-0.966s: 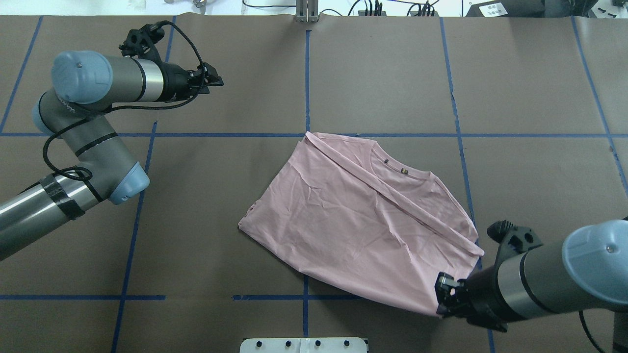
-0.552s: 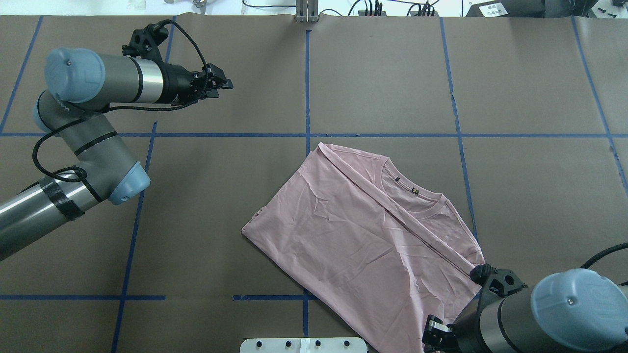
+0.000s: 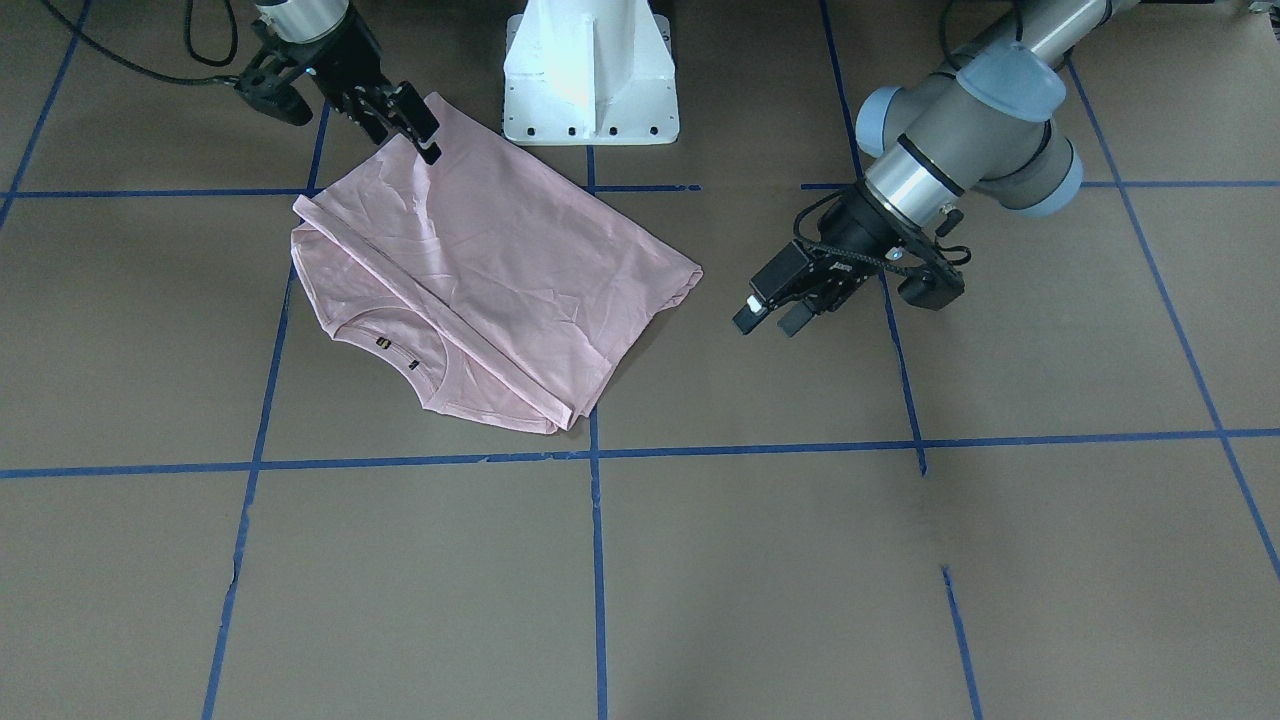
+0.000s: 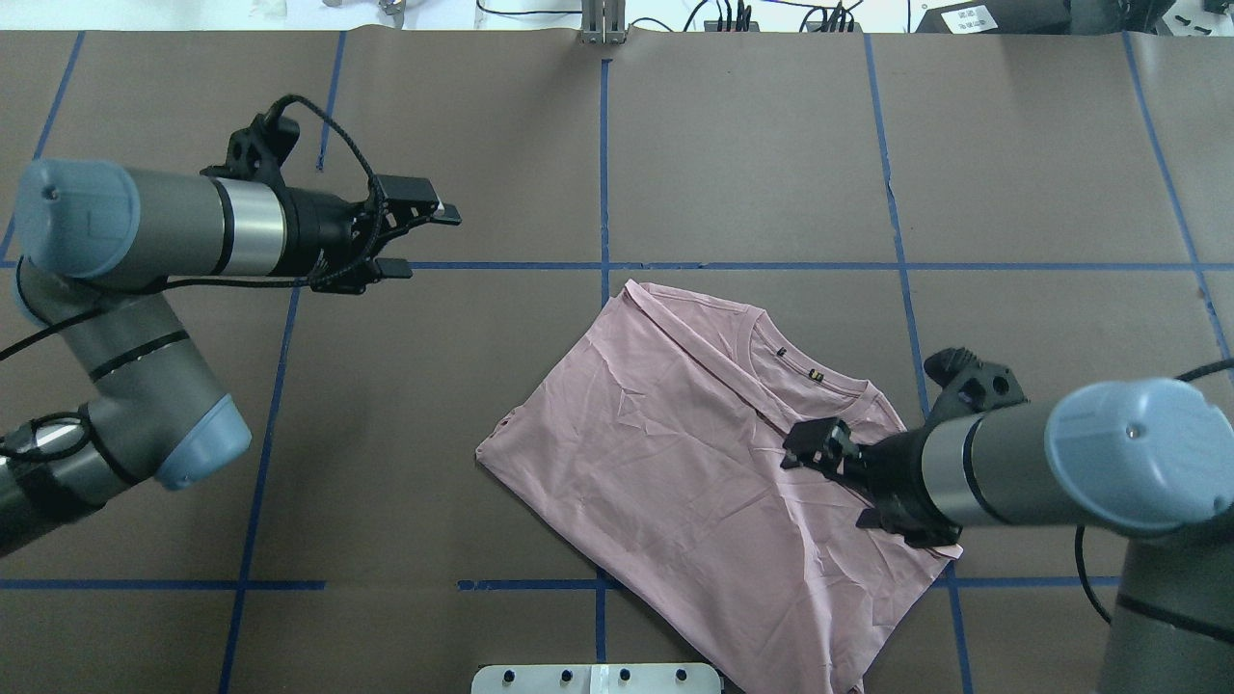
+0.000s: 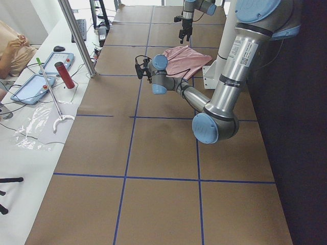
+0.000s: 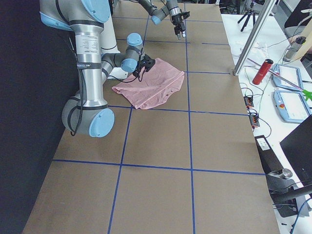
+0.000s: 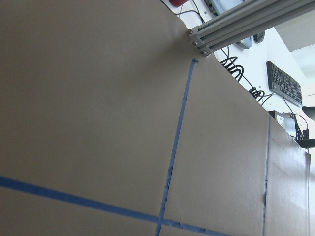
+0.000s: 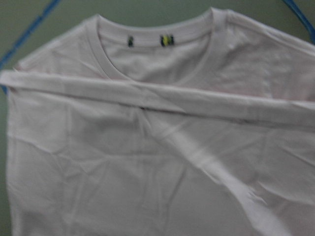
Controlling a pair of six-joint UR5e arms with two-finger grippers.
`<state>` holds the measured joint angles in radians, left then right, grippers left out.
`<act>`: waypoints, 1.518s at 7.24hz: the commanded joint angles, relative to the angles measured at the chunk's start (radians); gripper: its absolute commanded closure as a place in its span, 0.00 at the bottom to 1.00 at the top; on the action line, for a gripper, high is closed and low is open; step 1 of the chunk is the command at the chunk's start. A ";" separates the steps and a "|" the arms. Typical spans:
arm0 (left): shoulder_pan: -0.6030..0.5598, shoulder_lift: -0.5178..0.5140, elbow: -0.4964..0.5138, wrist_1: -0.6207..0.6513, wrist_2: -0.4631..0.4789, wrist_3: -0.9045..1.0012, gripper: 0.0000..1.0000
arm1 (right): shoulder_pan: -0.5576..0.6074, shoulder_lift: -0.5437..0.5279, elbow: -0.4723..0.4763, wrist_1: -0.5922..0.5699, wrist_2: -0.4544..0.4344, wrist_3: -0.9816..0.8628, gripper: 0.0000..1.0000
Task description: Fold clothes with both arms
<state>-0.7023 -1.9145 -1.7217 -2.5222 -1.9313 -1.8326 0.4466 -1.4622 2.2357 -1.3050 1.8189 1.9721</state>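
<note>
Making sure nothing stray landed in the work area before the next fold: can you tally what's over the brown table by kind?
pink T-shirt: 1
grippers (left gripper, right gripper): 2
white pedestal base: 1
Total: 4

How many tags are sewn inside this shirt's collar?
2. Both sit inside the back neckline of the T-shirt: a small dark tag and, beside it and nearer the right arm, a yellow-and-dark tag. None looks hidden.
</note>
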 commanded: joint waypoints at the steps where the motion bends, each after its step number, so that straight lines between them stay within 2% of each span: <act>1: 0.174 0.023 -0.142 0.322 0.024 -0.071 0.08 | 0.185 0.148 -0.138 0.004 0.000 -0.037 0.00; 2: 0.260 -0.056 -0.115 0.453 0.132 -0.070 0.14 | 0.216 0.166 -0.183 0.004 -0.001 -0.123 0.00; 3: 0.277 -0.087 -0.105 0.505 0.162 -0.071 0.15 | 0.225 0.166 -0.208 0.004 -0.001 -0.186 0.00; 5: 0.271 -0.077 -0.139 0.504 0.164 -0.054 0.15 | 0.235 0.168 -0.196 0.004 -0.001 -0.182 0.00; 6: 0.271 -0.086 -0.148 0.510 0.163 -0.071 0.15 | 0.236 0.166 -0.151 -0.003 0.010 -0.182 0.00; 7: 0.276 -0.077 -0.170 0.573 0.163 -0.076 0.15 | 0.236 0.166 -0.157 -0.002 0.011 -0.185 0.00; 8: 0.279 -0.086 -0.170 0.648 0.164 -0.065 0.15 | 0.236 0.166 -0.159 0.001 0.013 -0.187 0.00; 10: 0.306 -0.081 -0.145 0.655 0.167 -0.073 0.15 | 0.236 0.168 -0.157 0.003 0.010 -0.187 0.00; 11: 0.325 -0.086 -0.115 0.657 0.170 -0.076 0.19 | 0.235 0.168 -0.157 0.003 0.004 -0.187 0.00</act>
<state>-0.3999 -1.9985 -1.8650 -1.8710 -1.7647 -1.9051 0.6823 -1.2953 2.0783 -1.3027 1.8280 1.7857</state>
